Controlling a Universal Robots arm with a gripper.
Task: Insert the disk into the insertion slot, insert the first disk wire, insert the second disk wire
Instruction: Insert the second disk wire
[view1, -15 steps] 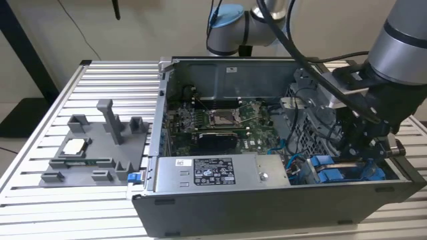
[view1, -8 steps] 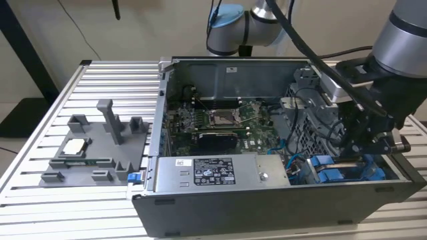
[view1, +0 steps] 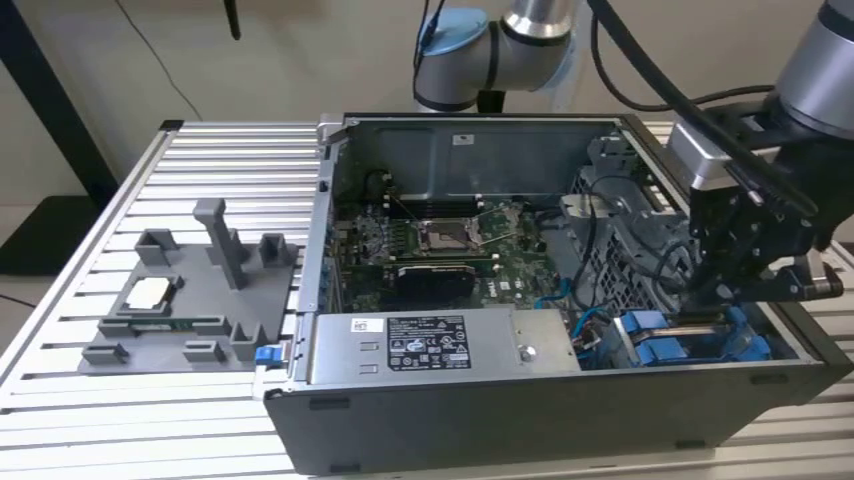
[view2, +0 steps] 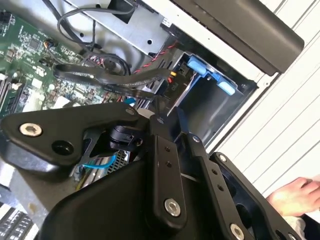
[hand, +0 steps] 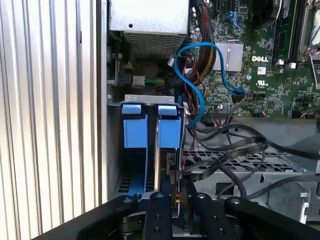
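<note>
Disk carriers (hand: 150, 127) of bright blue plastic are seen seated upright in the insertion slot (view1: 694, 345), at the corner of the open computer case (view1: 534, 300) lying at about 4 o'clock in the exterior view. The hand (view1: 694, 310) is lowered into that corner, directly over the blue frames; in the first wrist view its black fingers (hand: 161, 215) are drawn close together at the cable side of the right-hand carrier, though whether anything is actually gripped cannot be told. In the second wrist view the hand (view2: 167, 122) is pointed at the bay, where blue tabs (view2: 197, 65) are visible. A blue cable (hand: 200, 75) and several black cables (hand: 235, 150) are looped just beside the slot. At 9 o'clock from the hand, within the case, a grey power-supply box (view1: 434, 345) is placed, and the green motherboard (view1: 447, 245) is set beyond it. Farther out at 9 o'clock, a grey fixture tray (view1: 187, 300) is rested on the ribbed metal surface (view1: 80, 400). Part of a person's hand (view2: 295, 195) is seen at the second wrist view's edge.
</note>
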